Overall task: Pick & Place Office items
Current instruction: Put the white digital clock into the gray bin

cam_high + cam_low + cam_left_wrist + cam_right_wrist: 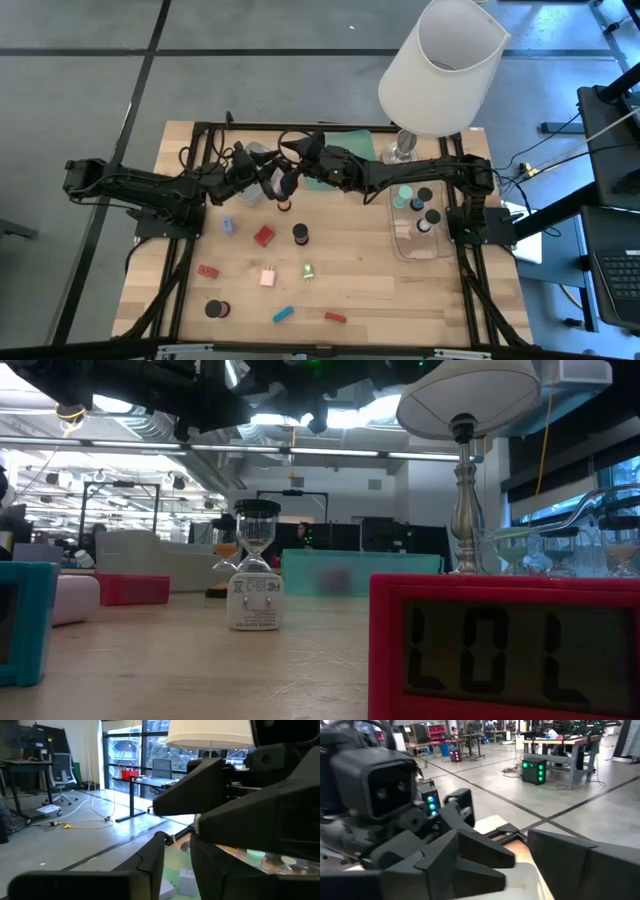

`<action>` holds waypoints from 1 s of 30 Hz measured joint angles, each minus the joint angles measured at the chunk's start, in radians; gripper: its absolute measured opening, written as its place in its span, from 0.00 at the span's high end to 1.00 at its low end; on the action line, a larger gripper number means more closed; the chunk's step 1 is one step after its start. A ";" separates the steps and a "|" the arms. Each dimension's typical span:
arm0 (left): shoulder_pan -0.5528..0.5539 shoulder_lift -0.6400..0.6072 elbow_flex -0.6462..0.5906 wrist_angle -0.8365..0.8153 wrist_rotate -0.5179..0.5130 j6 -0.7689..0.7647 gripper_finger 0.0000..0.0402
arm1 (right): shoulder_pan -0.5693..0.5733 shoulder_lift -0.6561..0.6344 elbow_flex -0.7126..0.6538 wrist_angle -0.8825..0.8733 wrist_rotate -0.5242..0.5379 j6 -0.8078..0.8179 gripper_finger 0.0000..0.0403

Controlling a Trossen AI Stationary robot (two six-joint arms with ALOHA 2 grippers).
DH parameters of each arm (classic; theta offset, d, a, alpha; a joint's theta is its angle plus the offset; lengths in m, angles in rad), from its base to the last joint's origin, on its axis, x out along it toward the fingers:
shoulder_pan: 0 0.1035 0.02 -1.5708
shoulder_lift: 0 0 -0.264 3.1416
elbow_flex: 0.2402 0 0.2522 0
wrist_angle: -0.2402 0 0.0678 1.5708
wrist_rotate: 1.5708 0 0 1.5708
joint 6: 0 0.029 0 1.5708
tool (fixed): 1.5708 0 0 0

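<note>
From above I see both arms stretched toward each other over the far middle of the counter [350, 290], where the left hand [268, 180] and the right hand [292, 170] almost meet above a small black item [284, 205]. In the left wrist view the two dark fingers [150, 865] stand close together with only a narrow gap, so I take this hand as together, and I see nothing between them. In the right wrist view the fingers [470, 855] stand clearly apart, and nothing is held there. Most office items lie loose on the near half of the counter: a lavender block [229, 226], a red block [263, 236], a black short cylinder [299, 234], a small red piece [207, 271], a pink block [268, 277], a green and white piece [308, 271], a black piece [216, 309], a teal bar [283, 315] and a red bar [335, 317]. A clear tray [420, 245] at the right side holds some black cylinders [432, 217] and a mint-green cap [402, 199], though how many pieces are inside I cannot tell well. The lamp [442, 68] stands at the far right corner.
</note>
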 joint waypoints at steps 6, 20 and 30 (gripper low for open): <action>0.000 0.000 0.000 -0.008 0.000 0.000 0.93 | -0.002 0.000 0.000 -0.023 0.005 -0.022 0.31; -0.037 0.000 0.000 -0.119 -0.009 -0.011 0.89 | -0.003 -0.138 0.000 -0.363 0.010 -0.108 0.30; -0.039 0.000 0.000 -0.182 0.061 -0.012 0.65 | 0.051 -0.355 0.000 -0.680 0.020 -0.100 0.30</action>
